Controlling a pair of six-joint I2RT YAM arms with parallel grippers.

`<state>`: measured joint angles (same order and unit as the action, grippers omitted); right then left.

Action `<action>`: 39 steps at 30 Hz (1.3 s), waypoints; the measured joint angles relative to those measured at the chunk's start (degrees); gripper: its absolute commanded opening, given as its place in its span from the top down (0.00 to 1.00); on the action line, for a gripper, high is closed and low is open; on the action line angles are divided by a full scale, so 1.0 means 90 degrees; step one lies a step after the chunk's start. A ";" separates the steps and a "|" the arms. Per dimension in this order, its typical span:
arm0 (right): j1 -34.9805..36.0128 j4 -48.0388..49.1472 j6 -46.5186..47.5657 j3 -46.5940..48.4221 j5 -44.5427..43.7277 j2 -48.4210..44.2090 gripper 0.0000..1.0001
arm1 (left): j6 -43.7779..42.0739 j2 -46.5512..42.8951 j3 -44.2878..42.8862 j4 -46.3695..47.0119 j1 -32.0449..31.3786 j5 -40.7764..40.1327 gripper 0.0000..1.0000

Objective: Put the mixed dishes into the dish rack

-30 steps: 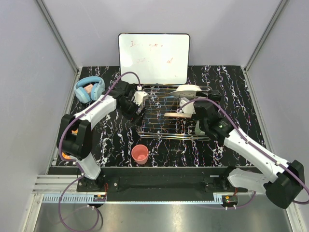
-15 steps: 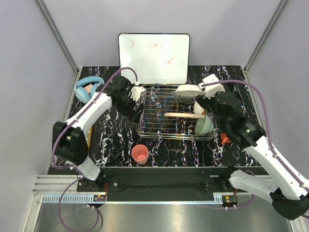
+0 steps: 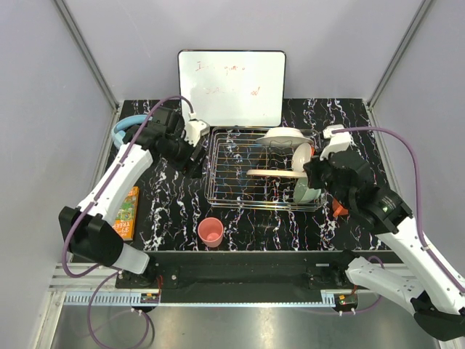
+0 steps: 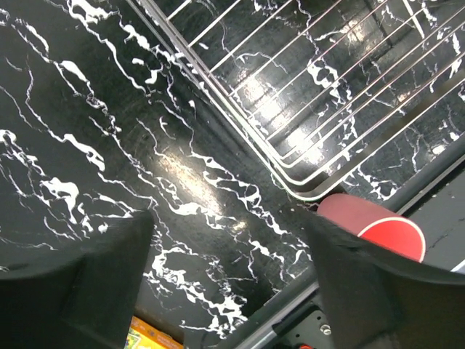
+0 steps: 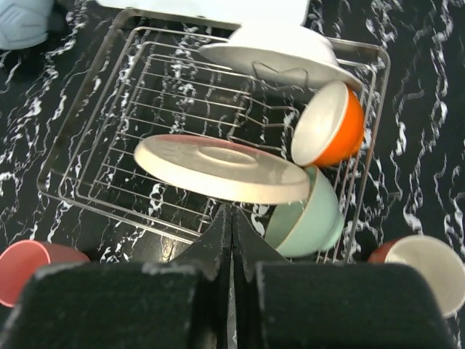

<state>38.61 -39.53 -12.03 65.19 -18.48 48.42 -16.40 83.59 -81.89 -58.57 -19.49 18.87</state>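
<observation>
Surface: black marbled table.
Dish rack: long axis left-right.
Left gripper: spread wide, empty.
Right gripper: closed, empty.

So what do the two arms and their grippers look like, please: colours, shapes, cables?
Both arms have white tubular links with black joints: the left arm and the right arm. A purple cable loops along each. The left gripper and right gripper have matte black, blocky fingers.

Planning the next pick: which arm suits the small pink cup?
Left, probably: the small pink cup stands by the near-left corner of the silver wire dish rack, nearer the open left gripper; the shut right gripper is at its right end.
</observation>
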 measured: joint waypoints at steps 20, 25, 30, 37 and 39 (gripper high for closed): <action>0.0000 -0.3254 -0.4214 0.0214 -0.2429 0.0007 0.00 | 0.0333 0.1071 0.0000 0.0576 0.0104 -0.0029 0.04; -0.0027 -0.3366 -0.4357 0.0214 -0.2732 0.0260 0.01 | 0.0493 0.1812 -0.0160 0.0857 0.0107 -0.0019 0.05; -0.0068 -0.3371 -0.4362 0.0236 -0.3033 0.0192 0.09 | 0.0542 0.1970 -0.0158 0.1001 0.0107 -0.0012 0.13; -0.0197 -0.3371 -0.4357 0.0238 -0.3347 0.0204 0.13 | 0.0537 0.1928 0.0420 0.1452 -0.0029 0.0087 0.18; -0.0313 -0.3371 -0.4357 0.0238 -0.3347 0.0226 0.12 | 0.0525 0.1875 0.0661 0.1532 -0.0129 0.0085 0.18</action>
<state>35.79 -69.87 -51.24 67.33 -48.60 50.46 -11.68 100.47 -75.94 -44.77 -20.64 19.64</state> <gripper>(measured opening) 0.873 0.828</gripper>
